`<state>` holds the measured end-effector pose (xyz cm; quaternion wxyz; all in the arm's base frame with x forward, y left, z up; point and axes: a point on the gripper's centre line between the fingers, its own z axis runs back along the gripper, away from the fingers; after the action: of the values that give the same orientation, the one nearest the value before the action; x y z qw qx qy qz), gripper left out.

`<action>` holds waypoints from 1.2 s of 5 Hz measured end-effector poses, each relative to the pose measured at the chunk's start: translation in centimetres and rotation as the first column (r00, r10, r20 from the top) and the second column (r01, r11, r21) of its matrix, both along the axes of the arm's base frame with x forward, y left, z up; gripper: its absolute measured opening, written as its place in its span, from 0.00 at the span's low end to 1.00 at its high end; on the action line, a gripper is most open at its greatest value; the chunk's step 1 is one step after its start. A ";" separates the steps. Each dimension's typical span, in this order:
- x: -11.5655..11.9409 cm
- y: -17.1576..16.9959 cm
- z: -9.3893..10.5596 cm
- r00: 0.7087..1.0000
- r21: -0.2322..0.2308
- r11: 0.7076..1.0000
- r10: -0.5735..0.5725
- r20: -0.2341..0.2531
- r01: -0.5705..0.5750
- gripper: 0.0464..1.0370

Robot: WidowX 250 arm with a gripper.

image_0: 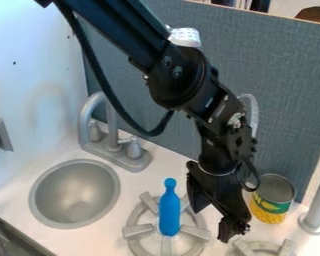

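- We see a grey-blue panel [289, 75] rising behind the work surface, with a white wall [29, 65] at the left.
- Below them we have the white counter [139, 185], which carries the toy kitchen's fittings.
- The black arm [183, 75] slants in from the top edge, a black cable looping beneath it, and hides part of the panel.
- At the left we find a round grey sink basin [76, 195], and just behind it a grey toy faucet [116, 145] with a curved spout and two knobs.
- Our gripper [211, 226] hangs over the right side of the near burner, its fingers spread apart and nothing between them.
- That round grey stove burner [137, 231] has raised prongs that crowd close around the bottle; part of a second burner [259, 246] shows at the bottom edge.
- A grey post [317, 205] stands at the right.
- Just left of the post we see an open tin can [273, 200], its label green and yellow, partly behind the gripper.
- Smallest is the blue toy bottle [169, 210], over the middle of the near burner, left of the gripper: plain, smooth, one colour, with a slim body, sloping shoulders, narrow neck and rounded cap.
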<state>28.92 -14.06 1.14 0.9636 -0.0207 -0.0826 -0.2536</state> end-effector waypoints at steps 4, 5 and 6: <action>7.6 -1.8 -0.7 0.998 0.044 0.999 -0.005 0.056 0.002 0.96; 9.7 -2.1 -1.8 0.997 0.083 0.996 -0.016 0.076 0.010 0.96; 11.3 -2.9 -3.0 0.992 0.090 0.992 0.076 0.099 -0.085 0.96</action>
<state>40.18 -16.96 -1.85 0.9679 0.0400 -0.1173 -0.2189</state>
